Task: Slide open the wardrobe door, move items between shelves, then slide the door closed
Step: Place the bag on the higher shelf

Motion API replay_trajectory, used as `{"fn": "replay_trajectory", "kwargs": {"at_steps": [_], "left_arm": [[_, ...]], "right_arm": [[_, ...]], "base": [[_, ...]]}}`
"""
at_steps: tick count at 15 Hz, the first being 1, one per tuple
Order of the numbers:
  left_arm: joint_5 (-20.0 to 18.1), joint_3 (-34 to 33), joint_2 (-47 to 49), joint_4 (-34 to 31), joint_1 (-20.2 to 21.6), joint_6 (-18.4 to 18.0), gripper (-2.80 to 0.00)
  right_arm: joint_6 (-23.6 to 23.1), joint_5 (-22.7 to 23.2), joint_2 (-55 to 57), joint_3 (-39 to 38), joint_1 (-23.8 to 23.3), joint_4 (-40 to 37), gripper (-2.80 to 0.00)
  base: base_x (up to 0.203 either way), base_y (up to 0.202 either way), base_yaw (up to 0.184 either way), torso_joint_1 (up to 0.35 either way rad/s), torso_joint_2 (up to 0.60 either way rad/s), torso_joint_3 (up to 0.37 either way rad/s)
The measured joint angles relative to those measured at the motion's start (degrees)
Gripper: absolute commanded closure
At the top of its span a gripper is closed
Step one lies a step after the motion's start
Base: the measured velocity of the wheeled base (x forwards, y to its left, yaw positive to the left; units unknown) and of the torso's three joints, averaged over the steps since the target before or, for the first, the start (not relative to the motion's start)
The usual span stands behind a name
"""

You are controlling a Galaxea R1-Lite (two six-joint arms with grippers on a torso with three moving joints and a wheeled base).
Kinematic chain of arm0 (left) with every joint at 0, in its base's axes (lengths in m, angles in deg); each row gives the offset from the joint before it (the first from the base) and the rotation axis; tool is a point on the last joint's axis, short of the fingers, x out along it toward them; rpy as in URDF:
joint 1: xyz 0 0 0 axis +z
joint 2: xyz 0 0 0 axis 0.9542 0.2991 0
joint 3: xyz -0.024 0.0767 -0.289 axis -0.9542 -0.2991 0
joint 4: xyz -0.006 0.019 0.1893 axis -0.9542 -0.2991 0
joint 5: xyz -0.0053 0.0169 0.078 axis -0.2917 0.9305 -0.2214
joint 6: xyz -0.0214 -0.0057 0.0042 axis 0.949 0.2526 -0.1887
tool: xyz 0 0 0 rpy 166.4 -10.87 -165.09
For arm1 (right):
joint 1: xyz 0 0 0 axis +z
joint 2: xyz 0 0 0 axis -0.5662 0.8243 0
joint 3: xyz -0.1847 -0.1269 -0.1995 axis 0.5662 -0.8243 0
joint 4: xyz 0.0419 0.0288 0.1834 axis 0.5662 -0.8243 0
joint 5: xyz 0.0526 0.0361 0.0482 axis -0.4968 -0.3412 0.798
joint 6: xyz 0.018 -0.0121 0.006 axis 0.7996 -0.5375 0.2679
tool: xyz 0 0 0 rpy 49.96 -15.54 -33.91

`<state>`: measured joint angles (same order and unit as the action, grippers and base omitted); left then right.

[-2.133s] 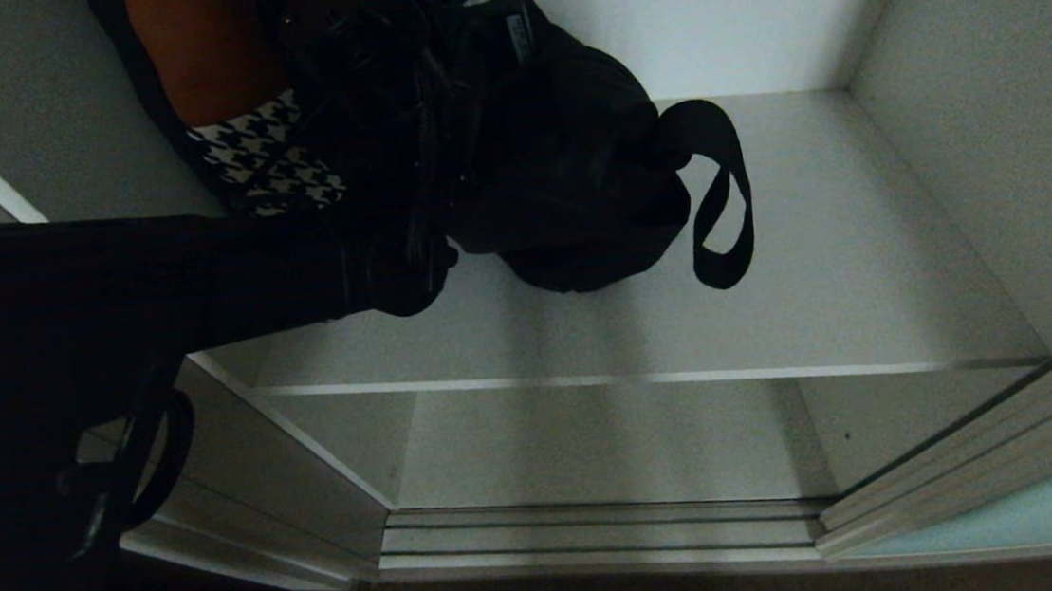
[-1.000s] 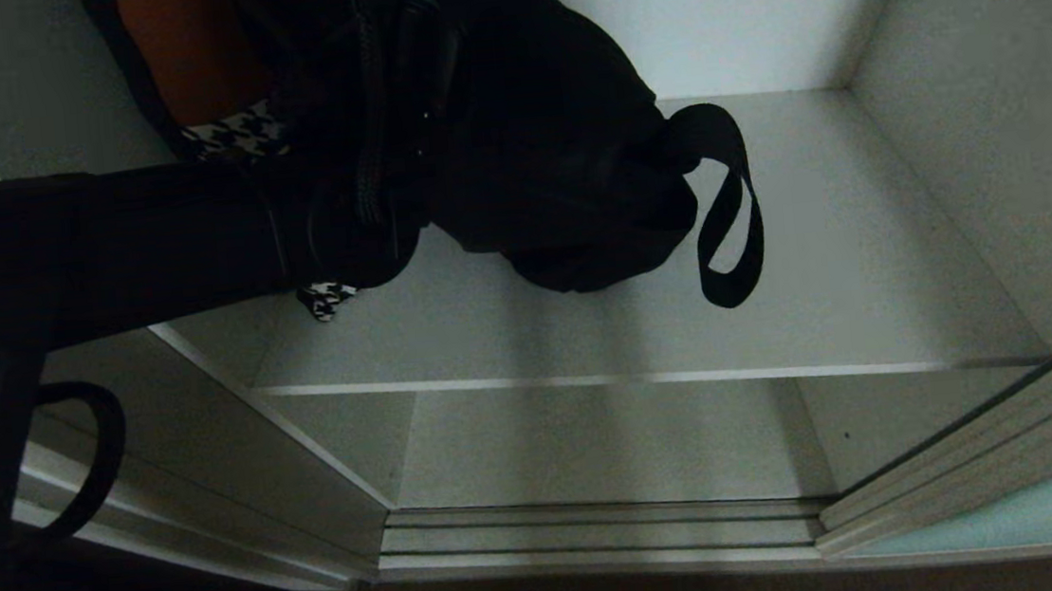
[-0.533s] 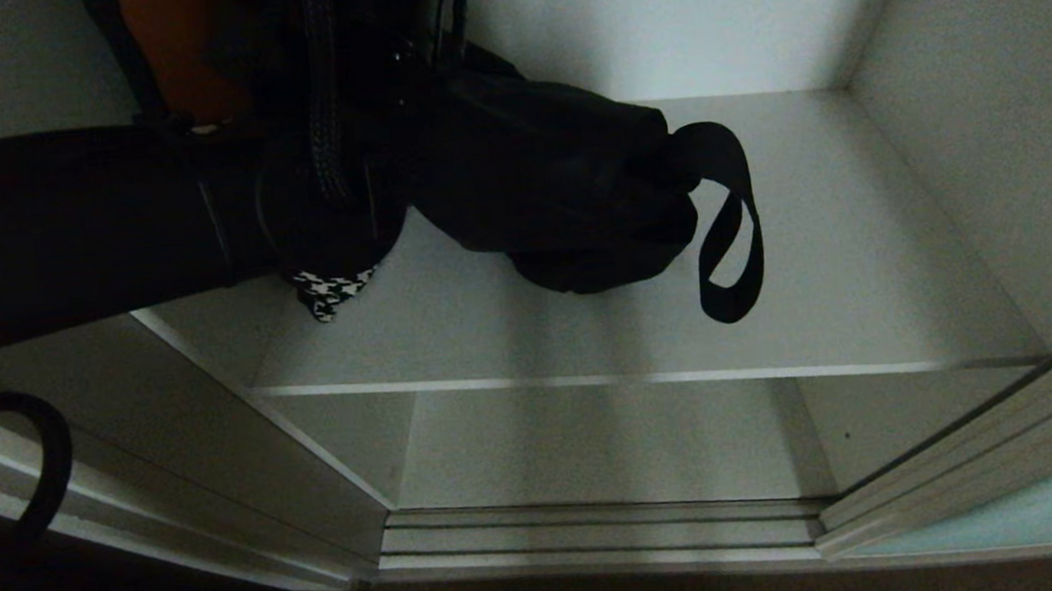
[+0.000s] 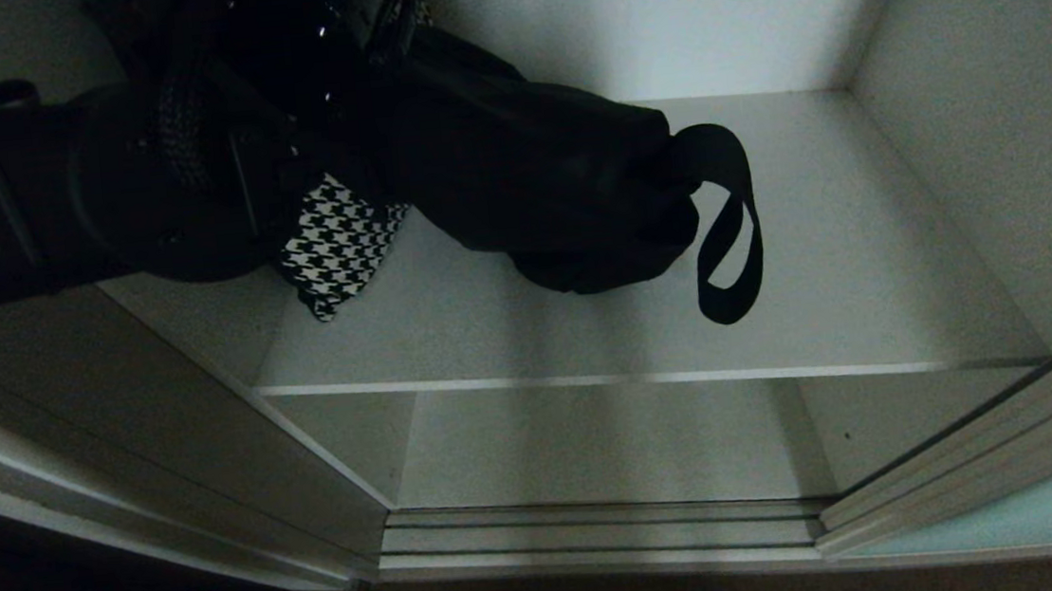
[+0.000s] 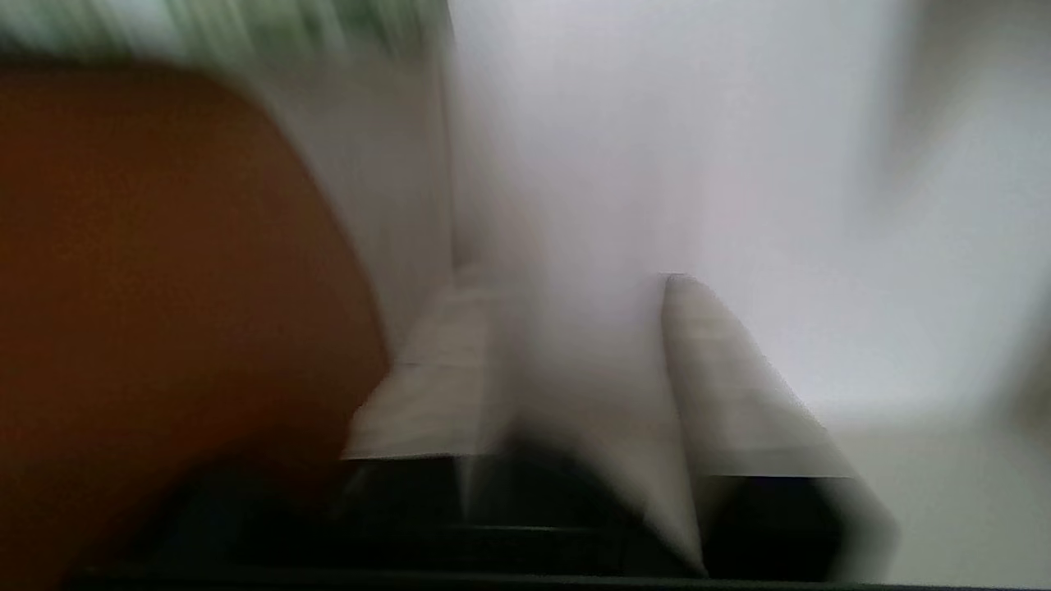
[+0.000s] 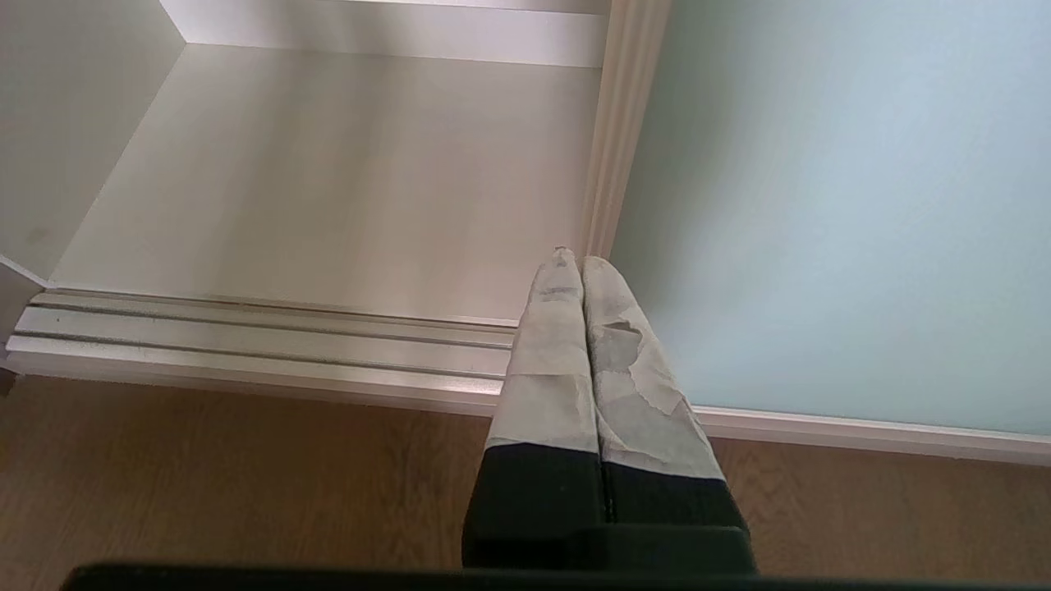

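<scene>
A light-grey shelf (image 4: 816, 241) spans the middle of the head view, with a lower board (image 4: 597, 451) under it, silver floor tracks along the bottom and wood flooring (image 6: 205, 484) below; the frosted teal sliding door (image 4: 1030, 508) stands pushed to the lower right; the black bag (image 4: 535, 180) lies on the shelf at upper centre, its strap loop (image 4: 730, 230) to the right, the houndstooth piece (image 4: 336, 245) at its left; the left gripper (image 5: 591, 386), at upper left, shows fingers parted with a gap, blurred, an orange-brown surface (image 5: 164, 287) beside them, and whether they pinch anything I cannot tell; the right gripper (image 6: 581, 271) hangs before the door frame, jaws pressed together, empty.
</scene>
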<state>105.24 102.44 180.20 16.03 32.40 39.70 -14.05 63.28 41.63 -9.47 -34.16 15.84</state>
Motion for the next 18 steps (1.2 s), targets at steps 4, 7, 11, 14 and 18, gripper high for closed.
{"fn": "replay_trajectory", "kwargs": {"at_steps": [4, 7, 11, 14, 18], "left_arm": [[6.7, -18.3, -9.1, -0.5, -1.1, -1.7, 0.00], [9.7, -29.6, -18.4, -0.3, 0.1, -2.1, 0.00], [10.3, -42.9, -32.4, -1.8, 5.6, -3.2, 0.00], [10.1, -51.5, -43.8, -3.8, 13.9, -3.3, 0.00], [8.1, -66.1, -58.6, -4.8, 28.4, -1.2, 0.00]], "right_arm": [[0.0, 0.0, 0.0, 0.0, 0.0, 0.0, 0.00], [0.0, 0.0, 0.0, 0.0, 0.0, 0.0, 0.00], [-0.1, 0.0, 0.0, 0.0, 0.0, 0.0, 0.00], [0.0, 0.0, 0.0, 0.0, 0.0, 0.0, 0.00], [0.0, 0.0, 0.0, 0.0, 0.0, 0.0, 0.00]], "base": [[0.000, 0.000, 0.000, 0.000, 0.00, 0.000], [0.000, 0.000, 0.000, 0.000, 0.00, 0.000], [0.000, 0.000, 0.000, 0.000, 0.00, 0.000], [0.000, 0.000, 0.000, 0.000, 0.00, 0.000], [0.000, 0.000, 0.000, 0.000, 0.00, 0.000]]}}
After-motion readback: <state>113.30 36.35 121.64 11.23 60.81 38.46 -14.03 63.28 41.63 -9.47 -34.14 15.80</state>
